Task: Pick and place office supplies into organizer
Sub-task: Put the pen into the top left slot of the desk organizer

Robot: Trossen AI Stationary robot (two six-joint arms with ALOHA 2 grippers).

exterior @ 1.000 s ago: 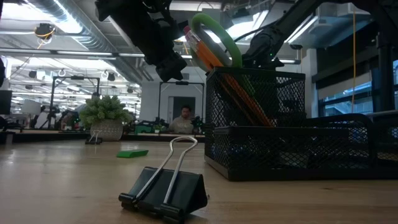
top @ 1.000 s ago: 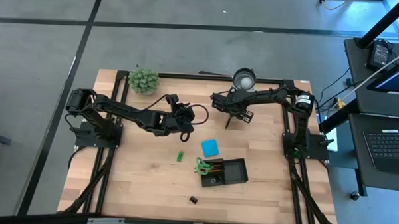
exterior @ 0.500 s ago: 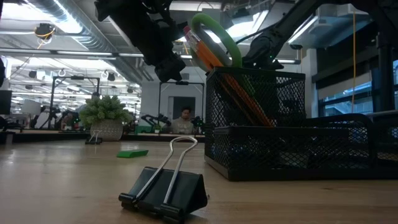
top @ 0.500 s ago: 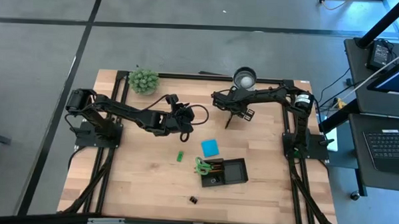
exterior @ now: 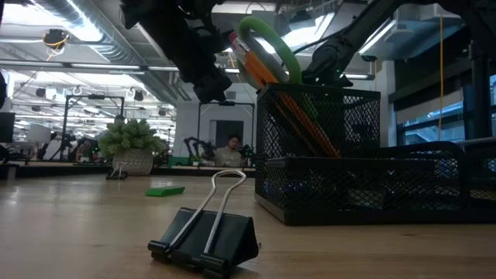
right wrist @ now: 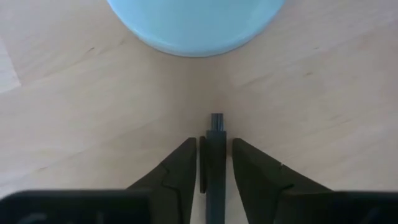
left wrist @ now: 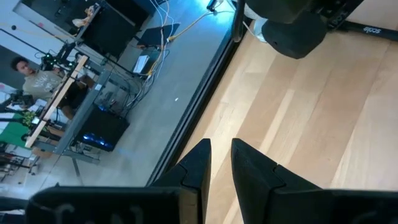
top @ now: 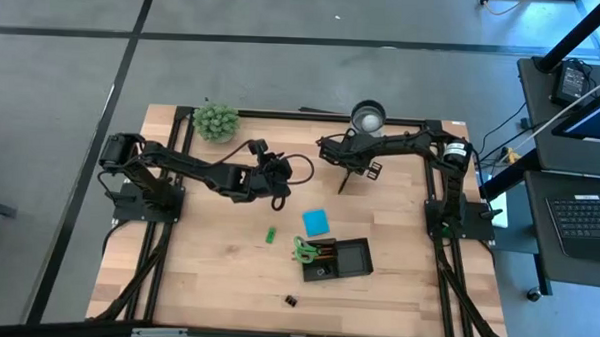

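A black pen [right wrist: 216, 134] lies flat on the table just short of the desk lamp [right wrist: 193, 25]. My right gripper [right wrist: 211, 142] points down over it at the far middle [top: 348, 175], open, one finger on each side of the pen with narrow gaps. My left gripper [left wrist: 221, 144] hovers over the table's middle [top: 280, 180], open by a narrow gap, with nothing in it. The black mesh organizer [top: 357, 259] holds green-handled scissors [top: 302, 251] and pencils [exterior: 256, 70]. A blue note pad [top: 316, 223], a green block [top: 271, 235] and a black binder clip [exterior: 209, 232] lie loose on the wood.
A fuzzy green plant [top: 216, 123] stands at the far left corner, and the desk lamp [top: 368, 118] at the far edge. The binder clip [top: 290, 301] lies near the front edge. Bare wood lies left of the organizer and along the table's near side.
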